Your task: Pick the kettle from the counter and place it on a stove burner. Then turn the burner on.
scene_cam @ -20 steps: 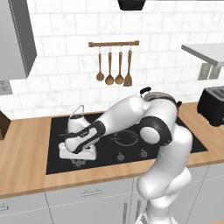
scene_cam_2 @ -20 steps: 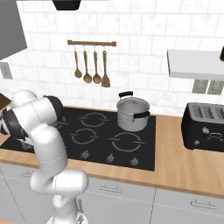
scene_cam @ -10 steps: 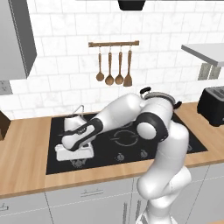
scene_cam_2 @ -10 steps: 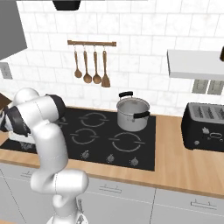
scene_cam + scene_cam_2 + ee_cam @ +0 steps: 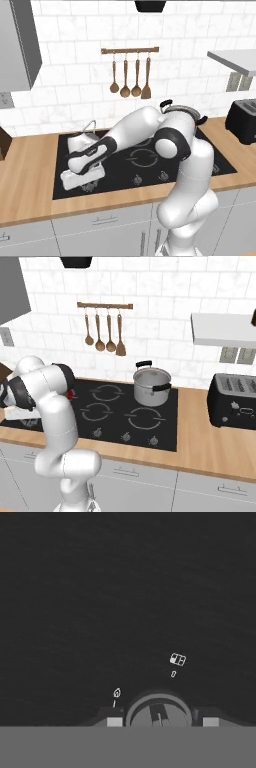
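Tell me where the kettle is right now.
In the left base view the kettle sits on the far left part of the black cooktop, just behind the robot's hand and well left of the silver pot.

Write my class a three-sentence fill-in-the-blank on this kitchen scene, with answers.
1. The kettle stands on the black glass ____.
2. ____ wooden utensils hang from the wall rail.
3. The gripper has its fingertips on either side of a stove ____.
Missing words: cooktop; four; knob.
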Motion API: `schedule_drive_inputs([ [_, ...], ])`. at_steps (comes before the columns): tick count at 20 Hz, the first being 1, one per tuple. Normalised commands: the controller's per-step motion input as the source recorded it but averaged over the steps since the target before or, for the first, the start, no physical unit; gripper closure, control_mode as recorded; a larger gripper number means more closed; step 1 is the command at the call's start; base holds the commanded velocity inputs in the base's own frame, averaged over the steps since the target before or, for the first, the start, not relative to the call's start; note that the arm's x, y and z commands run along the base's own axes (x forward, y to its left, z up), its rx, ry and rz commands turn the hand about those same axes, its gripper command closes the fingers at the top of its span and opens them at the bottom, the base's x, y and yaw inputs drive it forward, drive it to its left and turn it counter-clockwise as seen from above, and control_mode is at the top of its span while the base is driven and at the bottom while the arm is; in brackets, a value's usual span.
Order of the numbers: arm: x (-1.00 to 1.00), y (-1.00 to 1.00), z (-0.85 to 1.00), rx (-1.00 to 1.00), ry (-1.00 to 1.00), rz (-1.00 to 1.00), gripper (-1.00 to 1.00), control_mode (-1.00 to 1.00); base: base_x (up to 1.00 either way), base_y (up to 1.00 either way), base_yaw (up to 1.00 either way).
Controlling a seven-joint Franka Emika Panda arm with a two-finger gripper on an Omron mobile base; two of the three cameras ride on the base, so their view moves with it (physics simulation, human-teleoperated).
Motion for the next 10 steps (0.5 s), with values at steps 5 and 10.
schedule_drive_inputs([
  [5, -0.15, -0.24, -0.36, 0.0, 0.0, 0.53, 1.0, -1.0, 0.0, 0.0, 0.0],
  [10, -0.19, -0.25, -0.35, 0.0, 0.0, 0.52, 1.0, -1.0, 0.0, 0.0, 0.0],
])
